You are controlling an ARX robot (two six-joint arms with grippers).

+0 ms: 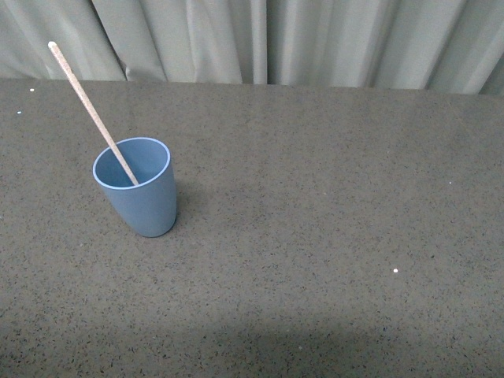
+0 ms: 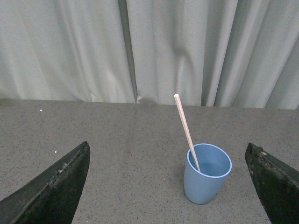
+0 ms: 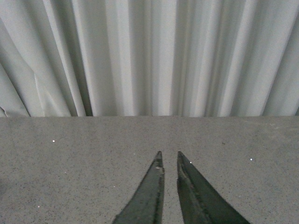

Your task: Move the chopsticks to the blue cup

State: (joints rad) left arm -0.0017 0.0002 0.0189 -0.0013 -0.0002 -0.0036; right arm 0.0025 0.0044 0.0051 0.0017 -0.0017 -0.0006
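Light-blue plastic cup (image 1: 135, 189) stood upright on the dark speckled table (image 1: 331, 236), toward the robot's left in the front view. One cream-white chopstick (image 1: 88, 105) sat inside it, lower end on the cup floor, upper end leaning out over the rim toward the far left and the grey curtain (image 1: 268, 39). No arm showed in the front view.

Left hand (image 2: 168, 186): fingers (image 2: 51, 186) spread wide, one at each edge of its wrist view, nothing between them. Cup (image 2: 207, 175) and stick (image 2: 186, 130) lay ahead of the hand, nearer one finger (image 2: 275, 182) than the other, not touched by either.

Right hand (image 3: 169, 161): tips nearly together, only a slim gap, nothing gripped. Only bare table (image 3: 70, 154) and curtain were ahead of it; cup not in that view.

Judgement: transfer looked complete; step in hand was prob. retreat and verify.

Procedure for a clean finish:
1. Keep left hand wide open; back it away along the approach line, w/o sweeping sideways toward the cup.
2. Avoid the leaning stick top. It projected well above the rim, and a nudge there could lever the light cup over.
3. Keep right hand parked, away from the cup.
4. Confirm stick rested stable against rim before ending.
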